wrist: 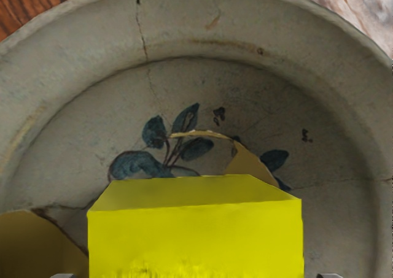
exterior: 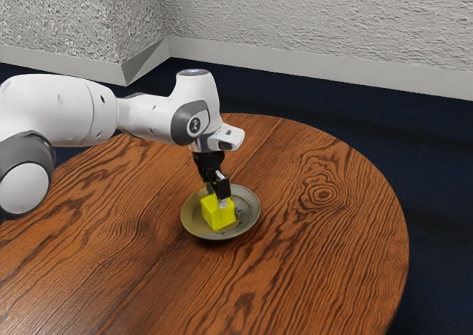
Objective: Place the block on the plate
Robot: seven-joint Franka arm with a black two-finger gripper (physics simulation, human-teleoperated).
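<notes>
The black gripper (exterior: 217, 195) points down over the plate in the exterior view, its fingers straddling the upper part of the yellow block (exterior: 219, 214). In the wrist view, the gripper (wrist: 196, 275) has a fingertip on either side of the block (wrist: 196, 238), with a narrow gap at each side, so it stands open around it. The round grey-green plate (exterior: 250, 223) lies under the block, which appears low inside its rim; its underside is hidden. Blue leaves and tan patches mark the plate (wrist: 202, 81) in the wrist view.
The round wooden table (exterior: 325, 254) extends around the plate, with its curved edge at the exterior view's right. The white arm (exterior: 151, 117) reaches in from the exterior view's left, above the table. Textured walls (exterior: 318, 24) stand behind.
</notes>
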